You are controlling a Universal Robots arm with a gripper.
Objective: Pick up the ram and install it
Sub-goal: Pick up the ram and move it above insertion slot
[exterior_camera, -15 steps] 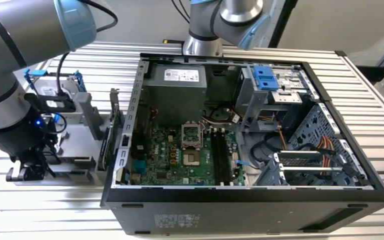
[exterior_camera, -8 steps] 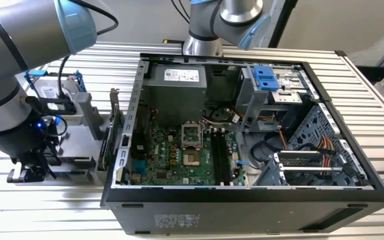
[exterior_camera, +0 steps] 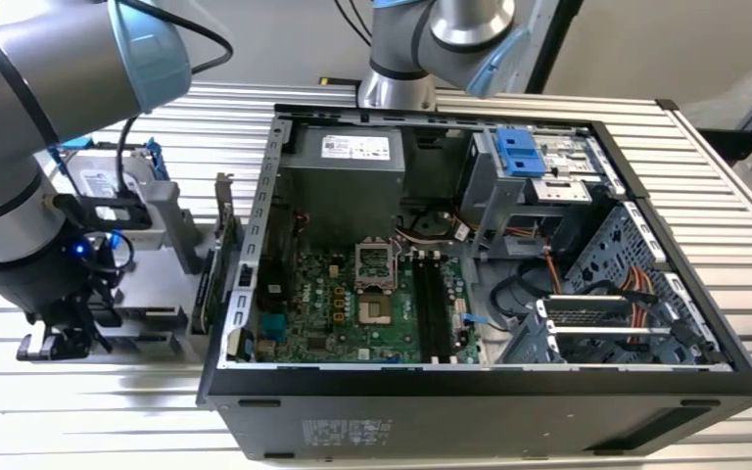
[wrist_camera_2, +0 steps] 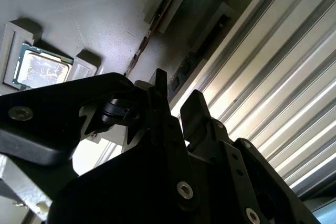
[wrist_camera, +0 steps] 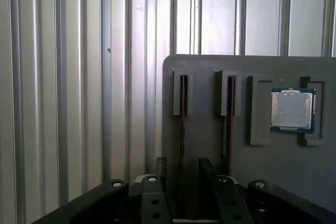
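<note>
The ram (wrist_camera: 182,129), seen edge-on in the first wrist view, is a long, thin, dark strip set on edge in a narrow slot of a flat grey holder (wrist_camera: 206,135). The gripper (wrist_camera: 182,162) is open, with its 2 black fingers (wrist_camera: 160,167) on either side of the strip, seemingly not touching it. Another stick (wrist_camera: 229,114) fills the neighbouring slot, and a square silver processor (wrist_camera: 292,109) sits in a recess beyond. The holder lies on a ribbed metal table (wrist_camera: 63,77) beside an open computer case (exterior_camera: 481,411).

Silver ribbed table (wrist_camera: 63,77), grey holder (wrist_camera: 273,171), black hand (wrist_camera: 182,174), green motherboard (exterior_camera: 337,304), blue drive latch (exterior_camera: 520,152).
</note>
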